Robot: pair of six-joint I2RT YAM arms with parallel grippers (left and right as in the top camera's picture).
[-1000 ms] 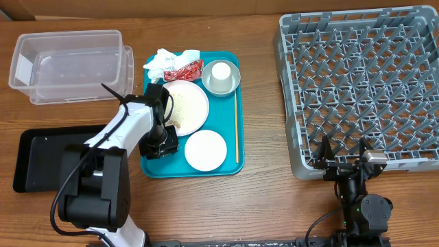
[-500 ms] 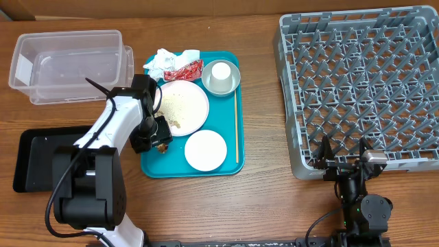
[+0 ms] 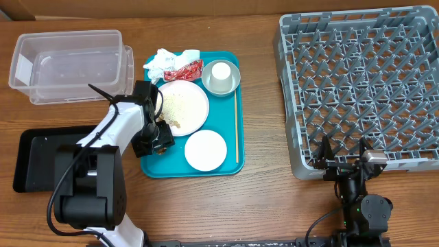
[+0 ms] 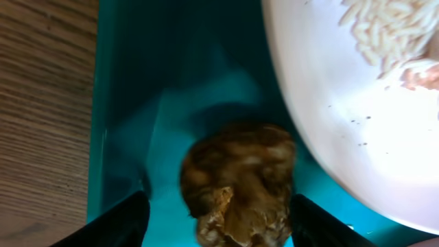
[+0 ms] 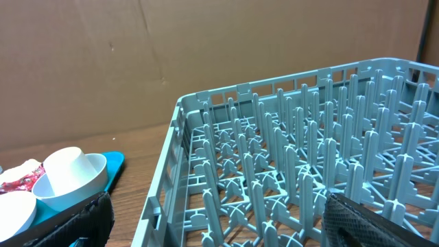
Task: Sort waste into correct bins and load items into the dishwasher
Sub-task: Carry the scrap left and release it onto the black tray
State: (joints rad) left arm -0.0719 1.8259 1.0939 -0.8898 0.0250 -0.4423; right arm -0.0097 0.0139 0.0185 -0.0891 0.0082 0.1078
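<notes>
A brown food scrap (image 4: 236, 182) lies on the teal tray (image 4: 130, 103), beside the large plate (image 4: 343, 137). My left gripper (image 4: 216, 219) is open, with one finger on each side of the scrap. In the overhead view the left gripper (image 3: 156, 143) hangs over the tray's left side, next to the large plate (image 3: 185, 106), which holds rice-like crumbs. The smaller plate (image 3: 206, 149), the white cup (image 3: 221, 72) in its bowl, the crumpled napkins (image 3: 161, 62) and the red wrapper (image 3: 184, 71) are all on the tray. My right gripper (image 3: 343, 156) is open and empty at the grey rack's (image 3: 363, 89) front edge.
A clear tub (image 3: 68, 65) stands at the back left. A black tray (image 3: 41, 161) lies at the front left, under my left arm. A wooden chopstick (image 3: 236, 127) lies along the teal tray's right side. The right wrist view shows the rack's pegs (image 5: 302, 158) close ahead.
My left gripper moved left off the scrap, then came back right over it. The right arm has not moved.
</notes>
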